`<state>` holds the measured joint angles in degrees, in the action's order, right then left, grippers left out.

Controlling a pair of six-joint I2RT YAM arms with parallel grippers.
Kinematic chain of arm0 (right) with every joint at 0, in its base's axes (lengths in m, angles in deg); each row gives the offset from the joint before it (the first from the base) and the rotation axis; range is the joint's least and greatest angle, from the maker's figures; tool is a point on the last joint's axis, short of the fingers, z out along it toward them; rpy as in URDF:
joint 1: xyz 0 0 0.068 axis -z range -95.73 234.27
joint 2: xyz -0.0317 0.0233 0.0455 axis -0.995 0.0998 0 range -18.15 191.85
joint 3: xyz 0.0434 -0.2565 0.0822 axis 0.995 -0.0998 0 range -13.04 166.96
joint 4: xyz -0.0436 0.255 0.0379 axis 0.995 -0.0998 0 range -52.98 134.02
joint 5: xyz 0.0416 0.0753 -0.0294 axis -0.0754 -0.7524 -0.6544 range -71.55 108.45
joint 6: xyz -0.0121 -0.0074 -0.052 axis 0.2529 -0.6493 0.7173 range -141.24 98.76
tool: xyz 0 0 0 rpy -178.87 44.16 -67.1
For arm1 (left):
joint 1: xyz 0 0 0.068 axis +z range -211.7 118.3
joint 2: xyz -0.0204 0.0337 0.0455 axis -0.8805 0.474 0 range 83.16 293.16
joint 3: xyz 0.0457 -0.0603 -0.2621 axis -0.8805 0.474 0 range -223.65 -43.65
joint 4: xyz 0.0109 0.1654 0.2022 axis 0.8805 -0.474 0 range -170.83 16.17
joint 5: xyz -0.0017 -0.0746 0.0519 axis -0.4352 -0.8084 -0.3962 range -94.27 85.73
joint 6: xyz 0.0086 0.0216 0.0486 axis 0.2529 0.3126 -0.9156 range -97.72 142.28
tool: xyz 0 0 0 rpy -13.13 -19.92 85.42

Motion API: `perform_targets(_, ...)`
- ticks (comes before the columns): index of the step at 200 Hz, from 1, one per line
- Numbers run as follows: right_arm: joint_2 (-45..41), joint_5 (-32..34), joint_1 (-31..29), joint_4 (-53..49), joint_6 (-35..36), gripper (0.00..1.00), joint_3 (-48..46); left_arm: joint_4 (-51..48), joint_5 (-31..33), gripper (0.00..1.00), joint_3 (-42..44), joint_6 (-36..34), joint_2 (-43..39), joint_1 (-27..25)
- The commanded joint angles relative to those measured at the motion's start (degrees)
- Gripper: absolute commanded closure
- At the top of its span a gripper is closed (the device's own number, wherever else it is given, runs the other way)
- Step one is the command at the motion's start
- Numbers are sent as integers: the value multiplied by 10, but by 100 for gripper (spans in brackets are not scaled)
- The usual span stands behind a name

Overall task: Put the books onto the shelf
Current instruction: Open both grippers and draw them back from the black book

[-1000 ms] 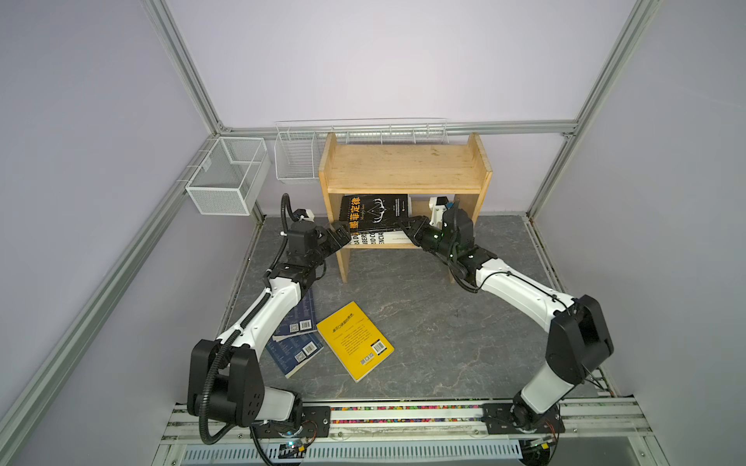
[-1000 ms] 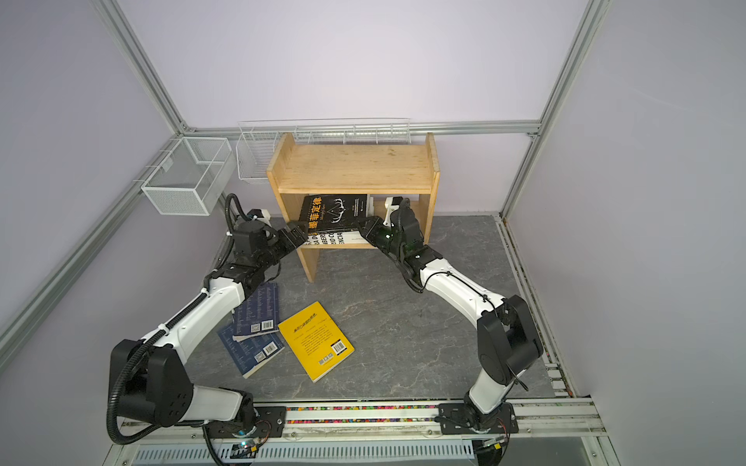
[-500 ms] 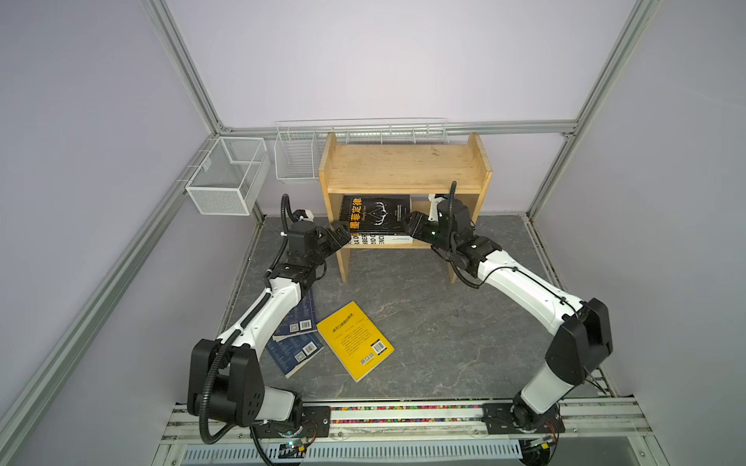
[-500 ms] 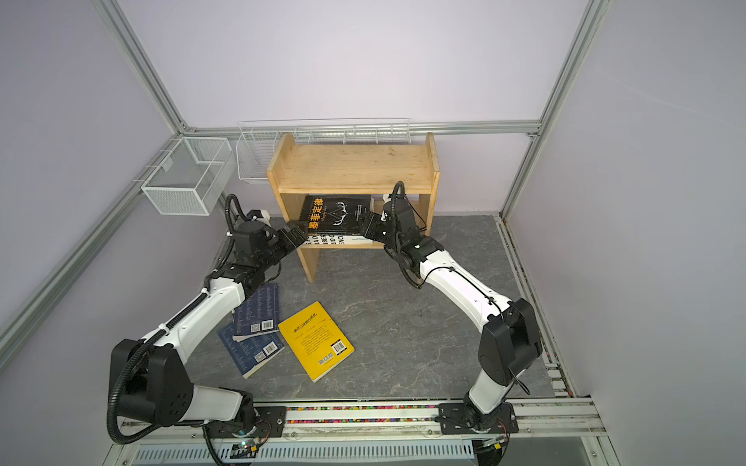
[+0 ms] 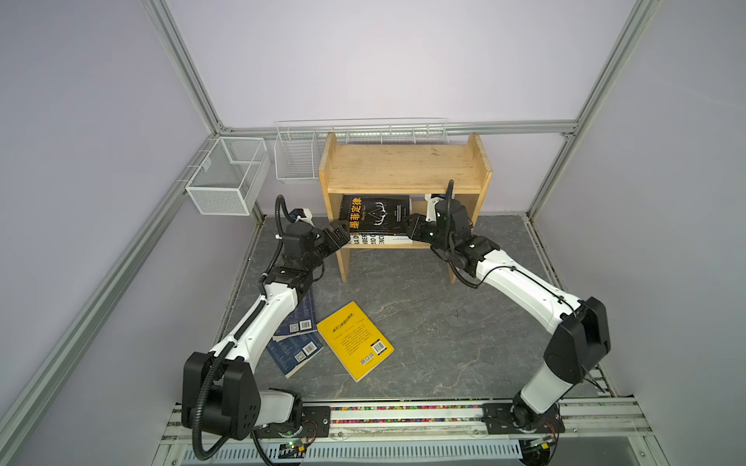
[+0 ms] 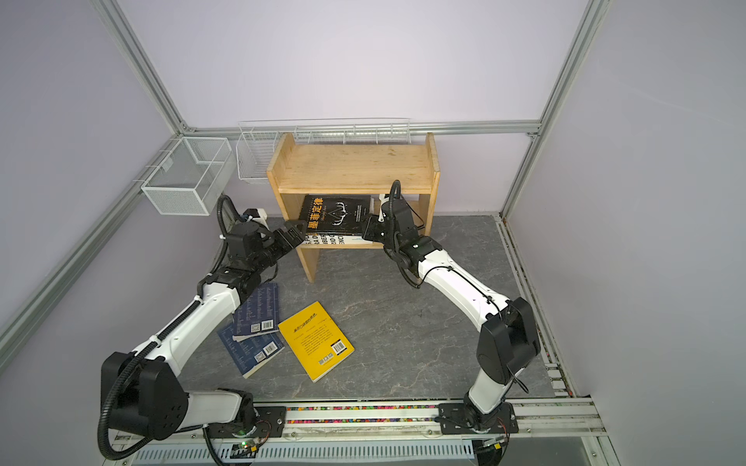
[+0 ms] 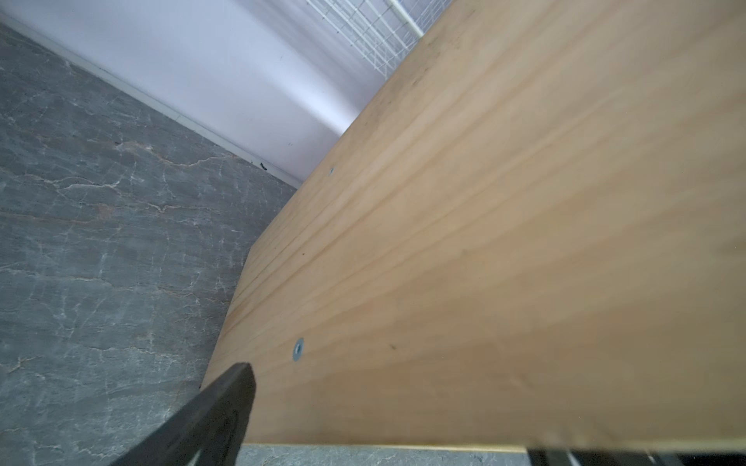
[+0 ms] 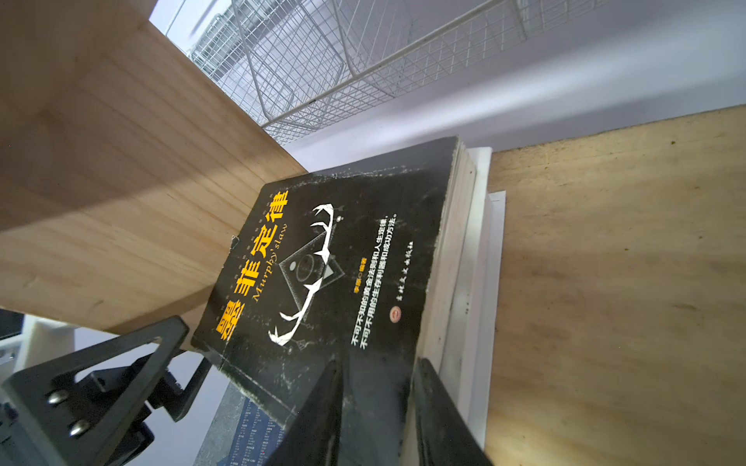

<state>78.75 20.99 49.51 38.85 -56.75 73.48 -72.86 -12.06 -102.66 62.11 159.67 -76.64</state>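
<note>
The pine shelf (image 5: 403,161) (image 6: 351,161) stands at the back wall. On its lower tier a black book (image 5: 375,214) (image 8: 335,262) lies tilted on a thick white book (image 5: 375,241) (image 8: 480,282). My right gripper (image 5: 411,226) (image 8: 377,365) is shut on the black book's right front corner, one finger over the cover and the other at the page edge. My left gripper (image 5: 339,237) (image 7: 389,409) stands open at the shelf's left side panel (image 7: 484,242), by the black book's left corner. A yellow book (image 5: 355,341) and two navy books (image 5: 300,318) (image 5: 296,353) lie on the floor.
Two white wire baskets (image 5: 226,181) (image 5: 296,157) hang on the frame left of the shelf, and a wire rack (image 5: 387,129) runs behind it. The upper tier holds nothing. The arms' base rail (image 5: 403,415) runs along the front of the grey floor.
My right gripper rolled at the black book's right corner; its jaws widened, then narrowed again. The left arm has moved slightly; the floor books have not moved.
</note>
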Motion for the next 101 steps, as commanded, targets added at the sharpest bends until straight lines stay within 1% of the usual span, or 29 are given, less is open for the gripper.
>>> perform_targets(1, 16, -8, -7, 1, 14, 68, 25, 3, -12, 0, 1, -16, -23, 4)
perform_targets(75, 44, 3, -9, -22, 11, 68, 59, 8, -20, 0, 16, -22, -56, 4)
perform_targets(88, 39, 11, -10, -25, 9, 67, 55, 4, -18, 0, 18, -25, -63, 4)
perform_targets(101, 31, 22, -10, -27, 12, 63, 50, 0, -17, 0, 20, -27, -73, 4)
